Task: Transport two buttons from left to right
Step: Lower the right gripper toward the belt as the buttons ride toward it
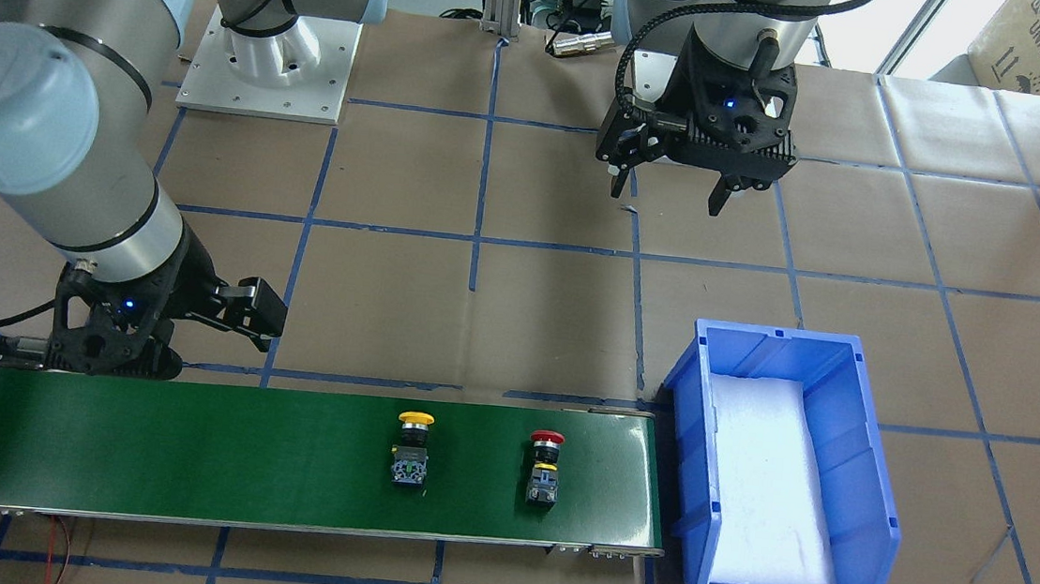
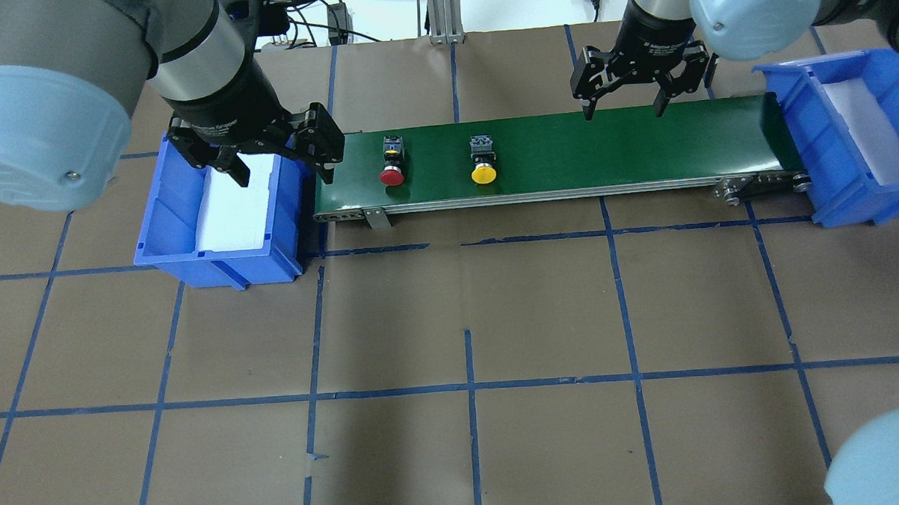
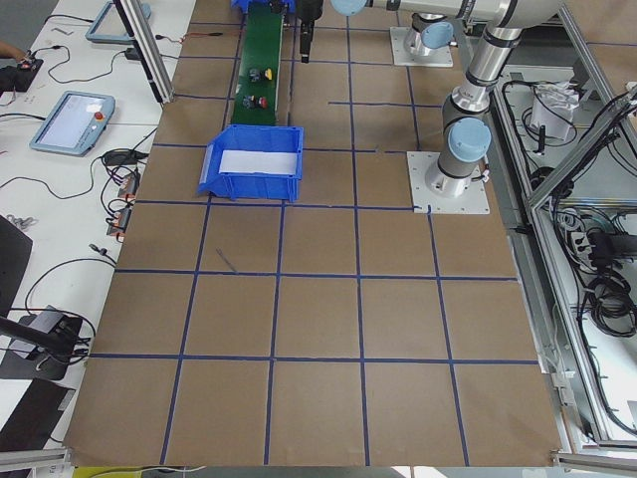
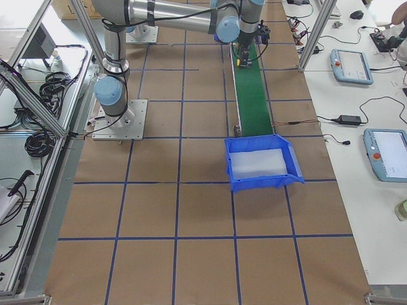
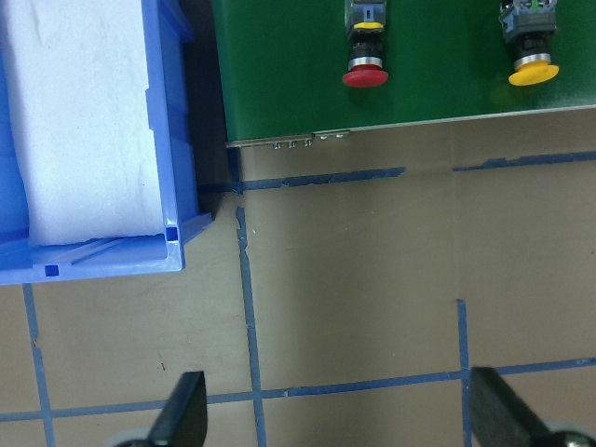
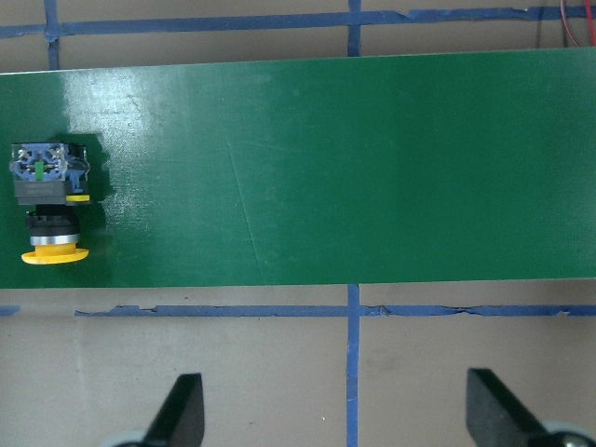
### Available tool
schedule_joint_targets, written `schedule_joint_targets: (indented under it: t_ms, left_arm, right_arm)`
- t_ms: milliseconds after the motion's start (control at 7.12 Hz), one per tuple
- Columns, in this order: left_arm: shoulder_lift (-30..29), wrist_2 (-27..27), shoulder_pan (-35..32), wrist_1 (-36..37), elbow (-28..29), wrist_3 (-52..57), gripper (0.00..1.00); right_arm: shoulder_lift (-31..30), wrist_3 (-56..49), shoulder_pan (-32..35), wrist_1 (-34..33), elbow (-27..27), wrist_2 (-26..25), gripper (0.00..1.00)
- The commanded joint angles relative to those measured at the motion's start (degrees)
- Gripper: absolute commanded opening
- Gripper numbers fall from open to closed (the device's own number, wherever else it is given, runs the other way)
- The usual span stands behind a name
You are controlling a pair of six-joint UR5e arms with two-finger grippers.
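Observation:
The red button [image 2: 392,162] and the yellow button [image 2: 483,160] lie on their sides on the green conveyor belt [image 2: 603,142], near its left end, caps toward the robot. They also show in the front view, red [image 1: 544,468] and yellow [image 1: 412,447]. My left gripper [image 2: 280,167] is open and empty, high above the bare table on my side of the belt; its wrist view shows the red button [image 5: 365,56] and the yellow button [image 5: 531,51] ahead. My right gripper [image 2: 622,112] is open and empty over the table just off the belt's near edge, to the right of the yellow button [image 6: 48,200].
A blue bin [image 2: 157,218] lined with white foam stands at the belt's left end. A second blue bin [image 2: 858,186] with foam stands at the belt's right end. Brown paper with blue tape lines covers the table [image 2: 467,319].

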Motion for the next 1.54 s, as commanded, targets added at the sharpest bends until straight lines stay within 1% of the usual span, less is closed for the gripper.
schedule_joint_targets:
  t_ms: [0,140,421,842,1404]
  left_arm:
    - [1.2,0.3,0.0,-0.1,-0.8,0.1,1.00]
    - [1.2,0.0,0.1,-0.1,-0.9,0.1,1.00]
    - [1.3,0.4,0.1,0.0,-1.3,0.0,1.00]
    - [1.4,0.4,0.8,0.0,-1.4,0.4,1.00]
    - [0.6,0.0,1.0,-0.1,-0.1,0.4,1.00]
  right_arm:
    - [2.3,0.2,0.0,-1.0,0.1,0.1,1.00]
    - [2.8,0.5,0.1,-1.0,0.1,0.2,1.00]
    - [4.3,0.4,0.0,-6.2,1.0,0.2,1.00]
    - [4.1,0.2,0.0,-11.8,4.0,-0.4,1.00]
    - [4.3,0.3,0.0,-12.3,4.1,-0.3,1.00]
